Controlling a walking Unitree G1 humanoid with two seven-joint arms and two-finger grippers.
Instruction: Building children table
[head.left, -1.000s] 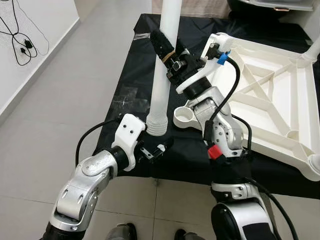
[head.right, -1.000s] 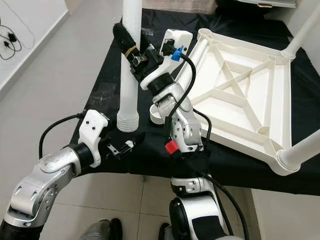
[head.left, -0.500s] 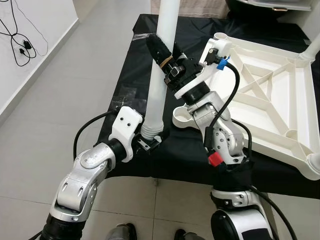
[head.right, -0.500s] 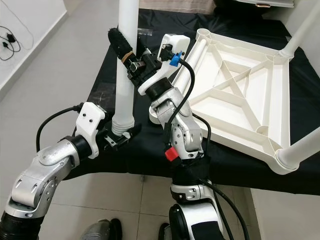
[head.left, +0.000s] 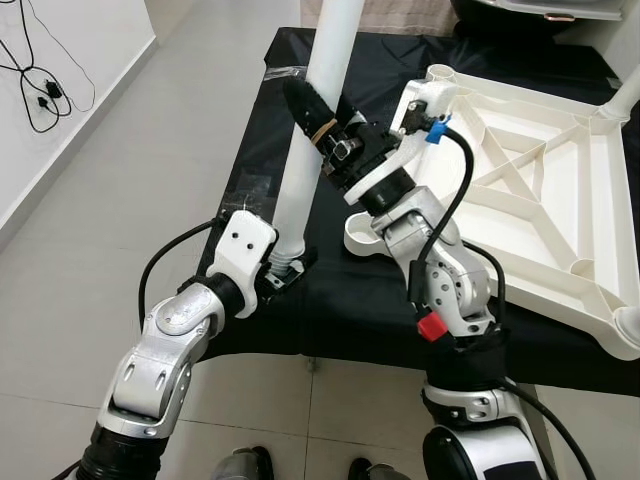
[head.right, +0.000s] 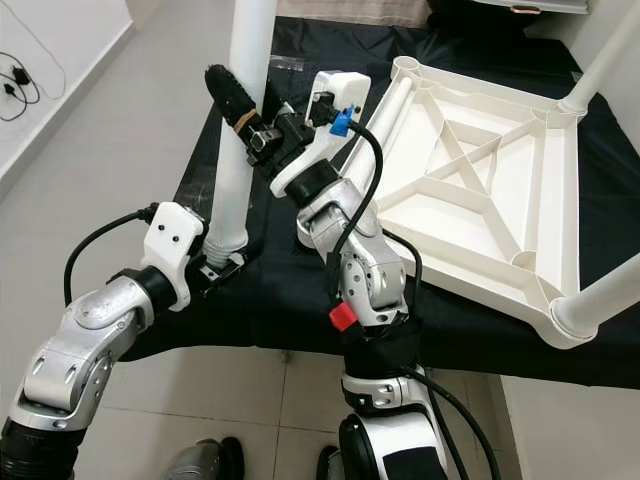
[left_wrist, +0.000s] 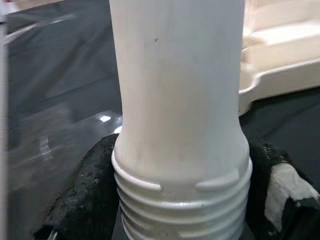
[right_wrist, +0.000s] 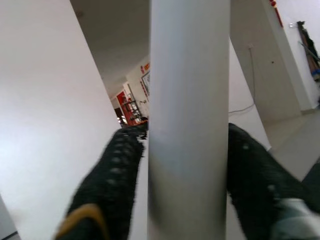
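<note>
While a white table leg (head.left: 303, 150) stands tilted beside the upturned tabletop (head.left: 545, 180) on the black bench (head.left: 260, 150), right pincer (head.left: 320, 120) pinches its shaft, left pincer (head.left: 282, 270) pinches its threaded end. Its empty socket (head.left: 368, 235) awaits; assembly looks unfinished.

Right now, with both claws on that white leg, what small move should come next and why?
Probably swing the white leg toward the open corner socket of the upturned tabletop. The right claw grips mid-shaft, the left claw holds the threaded end, and that end sits beside the socket, not over it.
</note>
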